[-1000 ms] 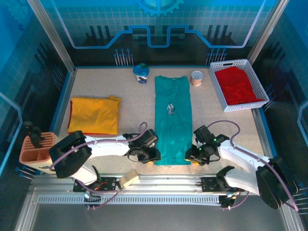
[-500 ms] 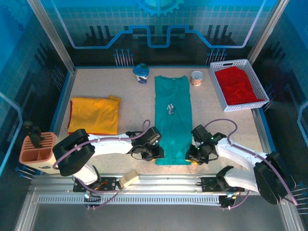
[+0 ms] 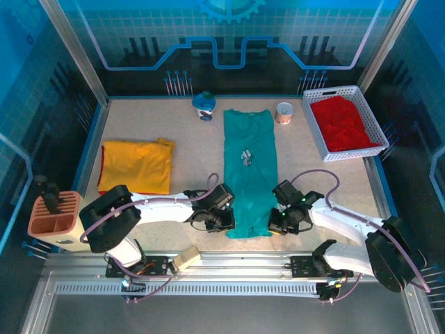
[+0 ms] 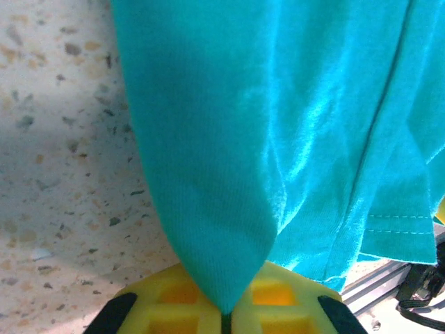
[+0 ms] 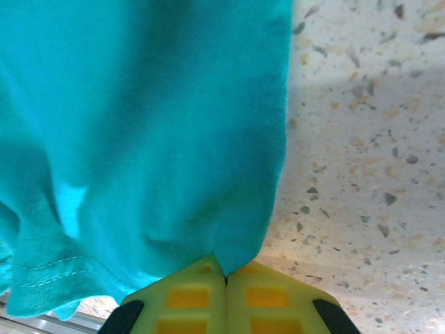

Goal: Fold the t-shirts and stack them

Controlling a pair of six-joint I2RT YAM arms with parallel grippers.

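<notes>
**Here, both tools are clamped on the teal tee's near hem**

The speckled desk point(image 3: 188, 160) carries all three shirts. The teal-green t-shirt point(image 3: 249, 167) is the longest thing on it: a narrow strip, folded lengthwise, running from the far edge toward the arms at the middle of the desk, with small white lettering near its centre. Well apart on the left lies the yellow t-shirt point(image 3: 135, 165), folded into a flat rectangle with a sliver of red showing at its left and near edges. At the far right, the red t-shirt point(image 3: 344, 124) lies bunched inside a white basket point(image 3: 315, 125).

The left tool point(image 3: 225, 226) sits at the teal shirt's near left corner and the right tool point(image 3: 275, 227) at its near right corner. From the left wrist, the left tool point(image 4: 226, 316) has its yellow fingers pressed together on a pinched point of the teal cloth point(image 4: 278, 104). From the right wrist, the right tool point(image 5: 226, 292) grips a fold of the same cloth point(image 5: 139, 125) in the same way.

A small cup point(image 3: 284, 112) stands just right of the teal collar and a blue-and-white object point(image 3: 204, 106) just left of it.
</notes>
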